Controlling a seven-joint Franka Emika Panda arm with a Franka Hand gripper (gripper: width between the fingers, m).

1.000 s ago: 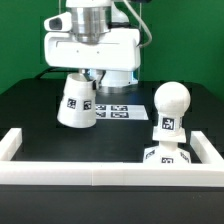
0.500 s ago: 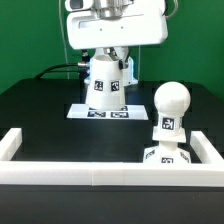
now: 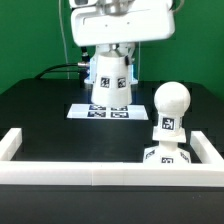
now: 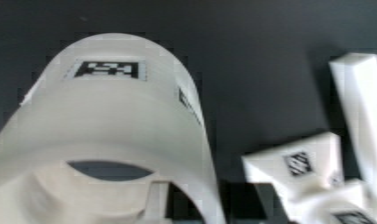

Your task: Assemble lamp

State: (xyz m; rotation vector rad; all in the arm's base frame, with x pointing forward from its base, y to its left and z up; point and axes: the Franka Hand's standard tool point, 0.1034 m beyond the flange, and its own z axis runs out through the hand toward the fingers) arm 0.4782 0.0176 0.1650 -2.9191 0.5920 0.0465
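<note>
My gripper (image 3: 110, 52) is shut on the white cone-shaped shade (image 3: 109, 78) and holds it upright, narrow end up, just over the marker board (image 3: 85, 112). The shade fills the wrist view (image 4: 114, 120), with a tag on its side; my fingertips show at its rim. The ball-topped bulb (image 3: 171, 105) stands on the flat square base (image 3: 165, 157) at the front of the exterior view's right, apart from the shade. A tagged white part, probably the base (image 4: 300, 165), shows beside the shade in the wrist view.
The white rail frame (image 3: 60, 170) runs along the front and up both sides, close around the base; one rail shows in the wrist view (image 4: 357, 95). The table top is black with a green backdrop behind.
The shade was tilted at the exterior view's left a second ago. It has been carried right, set upright over the marker board, and lifted slightly since half a second ago.
</note>
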